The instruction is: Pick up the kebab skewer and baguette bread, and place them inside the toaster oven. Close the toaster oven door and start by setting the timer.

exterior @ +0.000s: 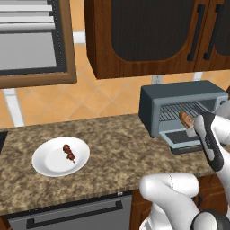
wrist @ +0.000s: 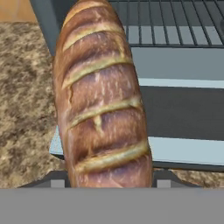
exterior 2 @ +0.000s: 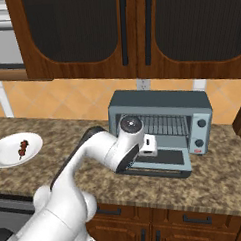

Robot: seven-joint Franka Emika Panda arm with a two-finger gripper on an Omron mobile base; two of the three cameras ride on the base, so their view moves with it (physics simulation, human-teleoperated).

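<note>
While the kebab skewer [exterior: 69,154] lies on the white plate [exterior: 45,167], the baguette bread [wrist: 100,100] is gripped by the gripper [exterior: 194,122] above the lowered toaster oven door [exterior 2: 162,160], before the toaster oven [exterior 2: 160,113].

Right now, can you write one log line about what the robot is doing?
tool: shut on baguette bread | toaster oven: toaster oven door open, bread at opening | kebab skewer: on white plate
</note>
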